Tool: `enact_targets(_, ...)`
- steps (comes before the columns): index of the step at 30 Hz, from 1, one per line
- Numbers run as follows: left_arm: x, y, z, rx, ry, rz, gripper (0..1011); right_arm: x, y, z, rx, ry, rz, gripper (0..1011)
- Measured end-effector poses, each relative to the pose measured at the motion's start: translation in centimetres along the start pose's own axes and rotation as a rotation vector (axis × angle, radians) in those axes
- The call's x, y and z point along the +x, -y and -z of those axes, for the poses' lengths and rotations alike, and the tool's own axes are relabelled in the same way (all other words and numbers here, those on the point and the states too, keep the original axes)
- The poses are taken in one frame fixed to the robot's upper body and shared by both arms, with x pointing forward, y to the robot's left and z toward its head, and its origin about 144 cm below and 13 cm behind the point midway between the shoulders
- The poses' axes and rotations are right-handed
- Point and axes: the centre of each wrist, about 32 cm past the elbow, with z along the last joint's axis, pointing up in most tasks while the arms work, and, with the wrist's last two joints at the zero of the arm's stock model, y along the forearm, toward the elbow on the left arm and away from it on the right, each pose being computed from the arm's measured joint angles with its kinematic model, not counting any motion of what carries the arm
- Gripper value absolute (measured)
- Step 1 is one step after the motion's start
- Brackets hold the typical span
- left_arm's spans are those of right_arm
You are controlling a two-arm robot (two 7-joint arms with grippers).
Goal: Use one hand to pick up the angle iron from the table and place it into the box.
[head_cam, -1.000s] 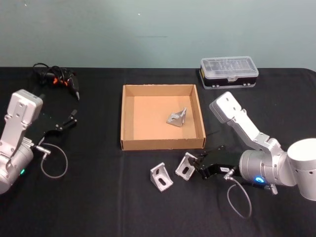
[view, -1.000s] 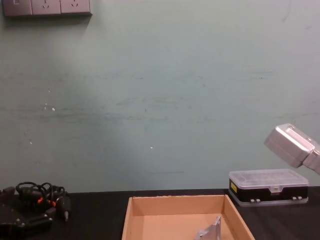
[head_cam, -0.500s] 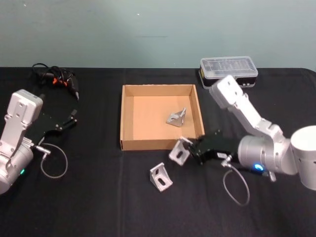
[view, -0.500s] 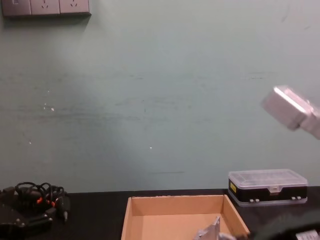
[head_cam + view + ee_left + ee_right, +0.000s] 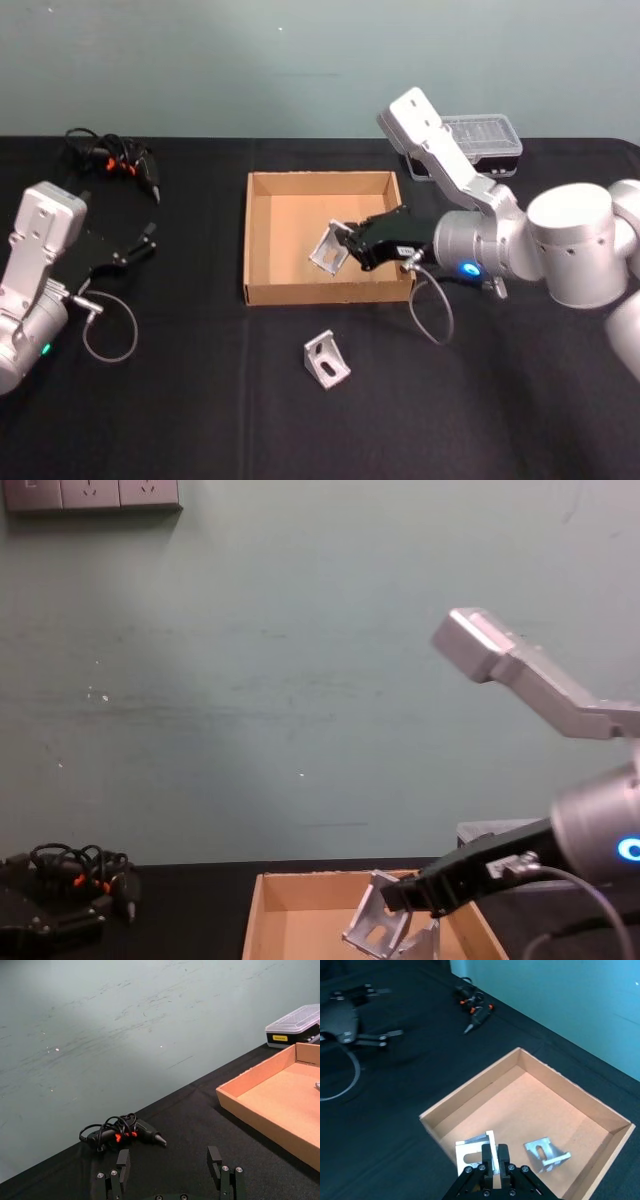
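Mid-frame in the head view, the slim black right hand grips a silver slotted angle iron over the shallow tan cardboard box; placing seems underway, needing lowering, then release. The left hand idles open, far left.

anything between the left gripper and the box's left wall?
No. In the head view, only bare black table lies between the open left gripper and the box. The right gripper holds an angle iron over the box.
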Motion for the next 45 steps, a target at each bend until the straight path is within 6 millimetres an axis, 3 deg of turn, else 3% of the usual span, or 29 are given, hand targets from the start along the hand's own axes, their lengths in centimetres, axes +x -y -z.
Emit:
enact_targets(17, 0.0, 0.0, 0.0, 0.0, 0.0, 0.0, 1011, 1.7, -6.6, -1.5, -0.098, -0.047, 0.044, 80)
enact_targets(30, 0.0, 0.0, 0.0, 0.0, 0.0, 0.0, 1011, 1.7, -7.3, -1.7, -0.112, -0.039, 0.05, 80)
enact_targets(34, 0.0, 0.0, 0.0, 0.0, 0.0, 0.0, 1011, 1.7, -7.3, -1.7, -0.111, -0.039, 0.05, 144)
enact_targets(45, 0.0, 0.0, 0.0, 0.0, 0.0, 0.0, 1011, 1.7, -7.3, -1.7, -0.109, -0.041, 0.049, 478)
